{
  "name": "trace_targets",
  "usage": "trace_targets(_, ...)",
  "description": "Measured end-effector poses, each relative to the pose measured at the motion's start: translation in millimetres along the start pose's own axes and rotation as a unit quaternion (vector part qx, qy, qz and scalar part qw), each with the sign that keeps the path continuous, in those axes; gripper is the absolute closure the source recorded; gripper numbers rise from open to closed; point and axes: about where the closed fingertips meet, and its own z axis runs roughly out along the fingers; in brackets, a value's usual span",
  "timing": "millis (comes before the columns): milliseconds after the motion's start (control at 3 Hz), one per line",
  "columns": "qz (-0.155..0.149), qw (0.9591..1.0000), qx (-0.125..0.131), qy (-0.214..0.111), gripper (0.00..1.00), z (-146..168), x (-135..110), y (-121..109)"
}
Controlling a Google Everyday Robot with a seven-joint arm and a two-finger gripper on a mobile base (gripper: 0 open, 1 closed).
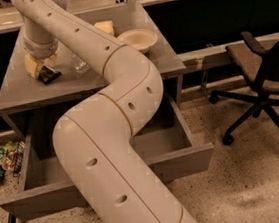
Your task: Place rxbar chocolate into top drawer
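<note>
The rxbar chocolate (50, 74), a small black bar, lies on the grey counter (22, 94) at its left side, right against my gripper's yellow finger. My gripper (42, 66) is at the bar, partly hidden by the wrist of my arm (112, 136). The top drawer (112, 183) stands pulled open below the counter. Its grey inside (165, 135) shows to the right of my arm, and its handle is hidden.
On the counter are a clear glass (80, 65), a tan bowl (138, 39) and a yellow block (103, 27). An office chair (263, 74) stands at the right. Snack bags (0, 160) lie on the floor at the left.
</note>
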Motion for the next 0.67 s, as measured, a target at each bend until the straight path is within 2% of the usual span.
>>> trace_targets(333, 0.0, 1.0, 0.0, 0.0, 0.95, -4, -2, 1)
trace_targets(667, 0.02, 0.9994, -0.029, 0.003, 1.0, -16, 19, -2)
